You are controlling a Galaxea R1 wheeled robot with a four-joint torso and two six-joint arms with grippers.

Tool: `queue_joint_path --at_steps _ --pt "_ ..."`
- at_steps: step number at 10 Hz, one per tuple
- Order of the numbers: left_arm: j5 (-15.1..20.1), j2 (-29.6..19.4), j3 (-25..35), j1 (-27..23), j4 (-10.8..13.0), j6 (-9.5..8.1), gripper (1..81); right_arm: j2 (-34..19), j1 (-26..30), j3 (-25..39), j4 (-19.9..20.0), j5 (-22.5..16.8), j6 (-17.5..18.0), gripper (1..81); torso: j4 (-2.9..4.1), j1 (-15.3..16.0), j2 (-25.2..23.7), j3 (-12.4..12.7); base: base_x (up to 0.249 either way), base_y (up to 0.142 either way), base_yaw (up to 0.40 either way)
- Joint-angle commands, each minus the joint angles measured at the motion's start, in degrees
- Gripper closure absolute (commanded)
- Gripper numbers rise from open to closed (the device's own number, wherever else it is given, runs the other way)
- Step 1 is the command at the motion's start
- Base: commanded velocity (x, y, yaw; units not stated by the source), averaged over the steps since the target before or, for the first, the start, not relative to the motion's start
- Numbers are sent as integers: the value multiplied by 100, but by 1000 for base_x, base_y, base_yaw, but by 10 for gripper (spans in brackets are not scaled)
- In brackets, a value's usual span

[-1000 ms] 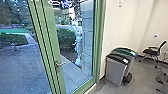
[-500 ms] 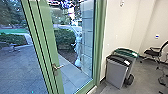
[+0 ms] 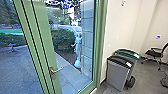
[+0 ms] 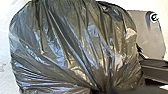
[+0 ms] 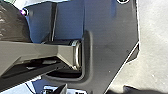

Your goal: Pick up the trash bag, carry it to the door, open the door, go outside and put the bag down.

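The full, dark trash bag [image 4: 72, 47] hangs large in the left wrist view, its creased plastic drawn together into tight folds. My left gripper [image 4: 100, 90] is shut on the trash bag where those folds meet. Part of the bag [image 5: 12, 23] also shows in the right wrist view, beside the robot's own dark plate and jointed bar. In the head view, the green-framed glass door [image 3: 45, 42] stands in front of the robot, with a metal lever handle [image 3: 55, 71] on its upright.
Two wheeled bins, one with a dark lid [image 3: 117, 73] and one with a green lid [image 3: 127, 53], stand right of the door by the wall. An office chair [image 3: 156, 53] is farther right. Through the glass are paving [image 3: 17, 67], a hedge [image 3: 63, 41] and a pale statue-like figure [image 3: 78, 50].
The head camera has moved nearer the door; the handle now appears lower and farther left, while the bins appear slightly larger and farther right.
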Motion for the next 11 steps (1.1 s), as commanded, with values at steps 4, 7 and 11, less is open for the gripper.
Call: queue_joint_path --at_steps 4,7,11 --pt "371 -30 -6 -276 26 42 811 25 195 1 0 -347 -11 10 0 0 0 0 134 0 0" --pt "371 -22 -6 -267 26 42 811 25 186 1 0 -347 -11 10 0 0 0 0 129 0 0" --pt "371 -22 -6 -267 35 42 811 25 177 1 0 -338 -11 10 0 0 0 0 117 0 0"
